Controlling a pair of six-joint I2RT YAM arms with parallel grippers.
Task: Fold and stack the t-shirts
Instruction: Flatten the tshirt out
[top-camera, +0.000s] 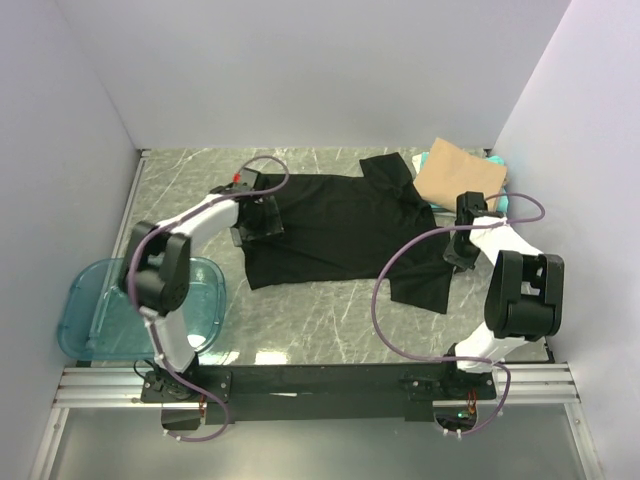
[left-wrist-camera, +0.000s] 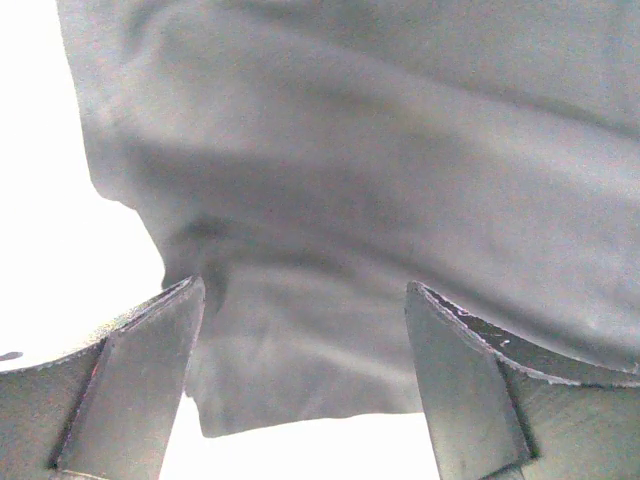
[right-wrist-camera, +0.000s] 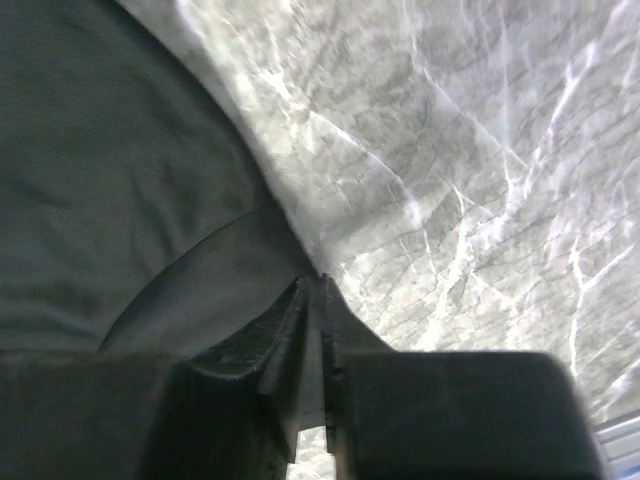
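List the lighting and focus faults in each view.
Top external: even light, sharp, slight glare on the table near the arms' bases. Left wrist: table blown out white, black t-shirt washed grey, left fingers soft. Right wrist: glare streaks on the table, right fingers blurred up close.

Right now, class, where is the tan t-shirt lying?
In the top view the tan t-shirt lies folded at the far right corner of the table, resting on the teal t-shirt, beside the black t-shirt.
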